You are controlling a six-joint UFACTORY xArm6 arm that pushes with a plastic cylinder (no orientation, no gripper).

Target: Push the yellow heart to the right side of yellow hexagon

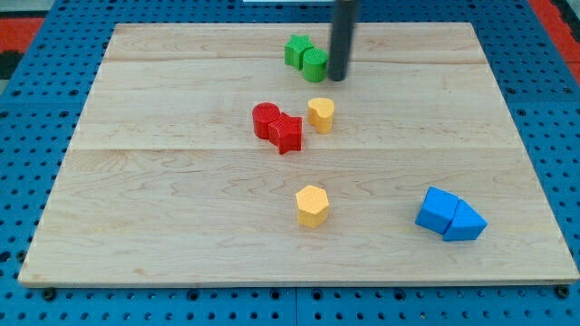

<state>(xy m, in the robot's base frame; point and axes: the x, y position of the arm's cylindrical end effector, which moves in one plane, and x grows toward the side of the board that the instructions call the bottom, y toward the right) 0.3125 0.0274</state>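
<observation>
The yellow heart [320, 114] sits near the board's middle, just right of the red blocks. The yellow hexagon [312, 206] lies lower down, toward the view's bottom, almost straight below the heart. My tip [337, 78] rests on the board near the view's top, just right of the green blocks and a short way above and slightly right of the yellow heart, not touching it.
A green star-like block [295, 50] and a green cylinder [315, 64] touch each other beside my tip. A red cylinder [265, 119] and a red star-like block [286, 133] sit left of the heart. Two blue blocks [450, 215] lie at the lower right. The wooden board [136, 226] ends on a blue pegboard.
</observation>
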